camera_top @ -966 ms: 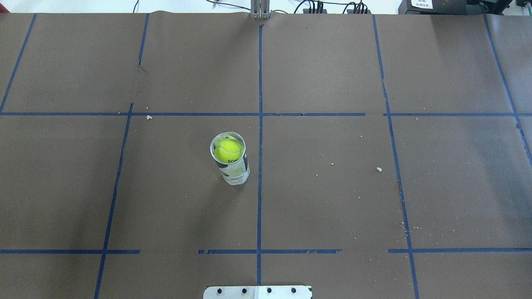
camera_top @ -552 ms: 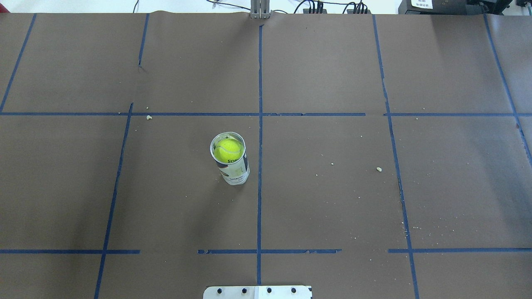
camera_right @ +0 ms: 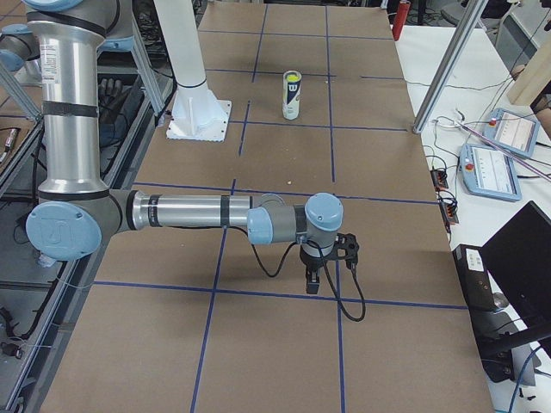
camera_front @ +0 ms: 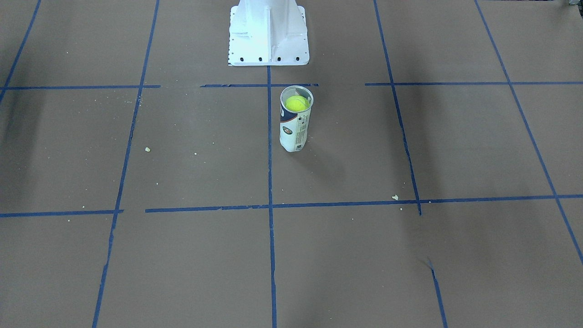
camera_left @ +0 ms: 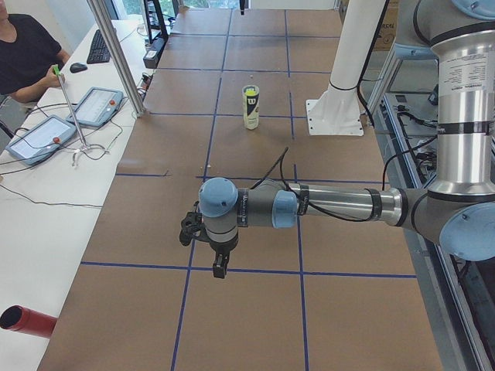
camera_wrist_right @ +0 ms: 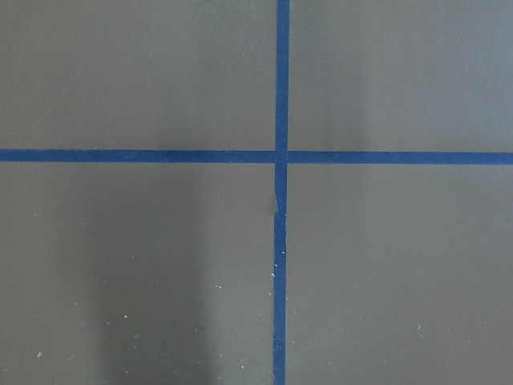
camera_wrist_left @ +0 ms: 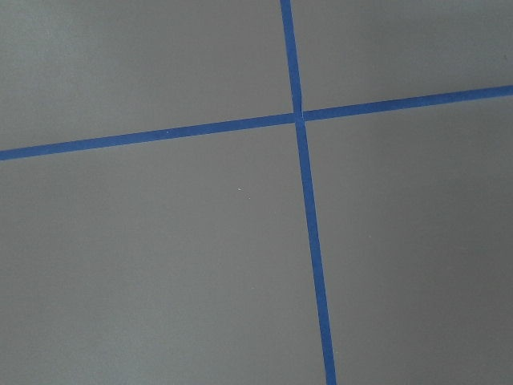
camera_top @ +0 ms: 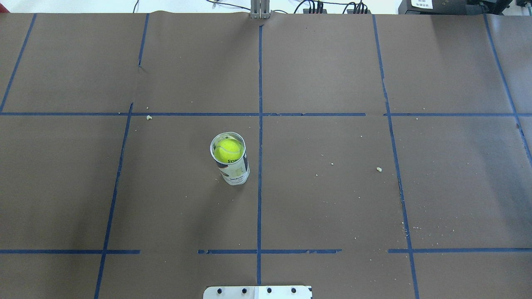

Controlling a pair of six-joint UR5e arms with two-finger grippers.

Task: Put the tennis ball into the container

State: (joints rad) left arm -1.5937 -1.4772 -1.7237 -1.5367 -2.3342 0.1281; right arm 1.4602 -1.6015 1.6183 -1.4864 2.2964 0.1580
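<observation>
The clear tube container [camera_top: 236,168] stands upright just left of the table's centre line, its printed label facing outward. The yellow-green tennis ball [camera_top: 227,150] sits inside it, near the open top. From the front, the container [camera_front: 295,130] and ball [camera_front: 297,103] stand just before the white post's base plate. My left gripper [camera_left: 220,267] hangs over the table far from the tube, fingers pointing down. My right gripper [camera_right: 312,282] hangs likewise at the other end. Both show only in the side views, so I cannot tell open from shut. Both wrist views show only brown paper and blue tape.
The white post stands behind the tube. Small crumbs [camera_top: 378,169] dot the brown paper. An operator's side table with tablets [camera_left: 97,104] and a metal post [camera_left: 116,54] runs along the far edge. A red cylinder [camera_left: 27,321] stands there.
</observation>
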